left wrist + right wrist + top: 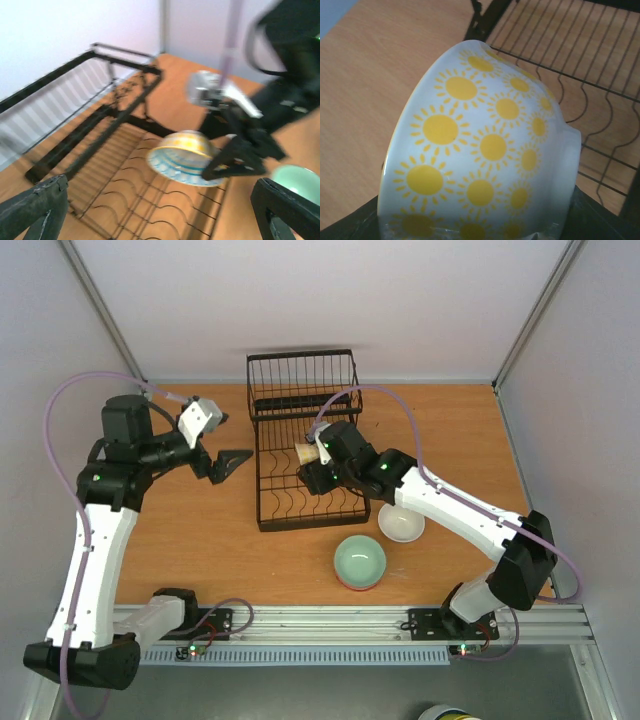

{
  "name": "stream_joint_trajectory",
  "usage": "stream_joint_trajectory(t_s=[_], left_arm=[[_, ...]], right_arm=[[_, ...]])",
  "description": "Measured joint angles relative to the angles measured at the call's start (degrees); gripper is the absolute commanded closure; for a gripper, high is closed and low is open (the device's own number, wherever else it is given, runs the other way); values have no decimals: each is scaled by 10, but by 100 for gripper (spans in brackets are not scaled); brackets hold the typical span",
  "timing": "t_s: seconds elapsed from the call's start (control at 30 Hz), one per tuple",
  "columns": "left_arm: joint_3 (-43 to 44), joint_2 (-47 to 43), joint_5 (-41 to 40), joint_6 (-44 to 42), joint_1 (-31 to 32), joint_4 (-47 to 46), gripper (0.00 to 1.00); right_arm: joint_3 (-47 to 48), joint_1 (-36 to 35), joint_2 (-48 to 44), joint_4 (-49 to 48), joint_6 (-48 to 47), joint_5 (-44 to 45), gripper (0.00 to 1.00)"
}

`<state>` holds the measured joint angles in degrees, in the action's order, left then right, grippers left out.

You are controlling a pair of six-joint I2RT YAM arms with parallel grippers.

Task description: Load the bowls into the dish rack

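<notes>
1. Right gripper (316, 462): clamped on the sun-patterned bowl (480, 165), which is white with yellow suns on its outer wall.
2. Bowl location: in the air above the middle of the dish rack (258, 480), over the rows of curved tines. No view shows it resting on a wire.
3. Bowl attitude: tipped well off level. In the left wrist view the mouth appears to face down and toward the left arm, with the foot turned up and away. That view is blurred, so the exact angle is uncertain.
4. Governing relation: the tines lie directly below the held bowl, and the upright basket section stands behind it, on the side away from the arm bases. The coming move probably calls for a short descent with the rim turned edge-on, so that it drops between two tines.
5. Left gripper (232, 462): fully released and holding nothing. It hovers just beside the left edge of the rack, with its fingers aimed at the held bowl.
6. Nearer arm: the right arm carries the bowl. The left gripper is near the bowl but apart from it.
7. Remaining items: a green bowl (359, 561) and a white bowl (400, 525) sit on the table (200, 560) near the rack's front right corner. Both are closer to the right arm, which partly hides the white one.
</notes>
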<state>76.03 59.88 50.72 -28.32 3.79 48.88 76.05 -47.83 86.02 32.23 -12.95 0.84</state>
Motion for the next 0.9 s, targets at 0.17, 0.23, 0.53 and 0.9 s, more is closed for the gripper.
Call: stream_joint_trajectory(t_s=[0.17, 0.23, 0.53, 0.9], left_arm=[[-107, 17, -122, 119, -2, -162, 1], [-178, 27, -160, 154, -3, -210, 1], [-266, 16, -212, 217, -3, -315, 1], [-267, 2, -209, 216, -3, -332, 1]], right_arm=[[18, 11, 28, 28, -2, 45, 99], [18, 17, 40, 42, -2, 68, 99], [78, 26, 146, 109, -2, 192, 99], [158, 26, 252, 101, -35, 285, 99]])
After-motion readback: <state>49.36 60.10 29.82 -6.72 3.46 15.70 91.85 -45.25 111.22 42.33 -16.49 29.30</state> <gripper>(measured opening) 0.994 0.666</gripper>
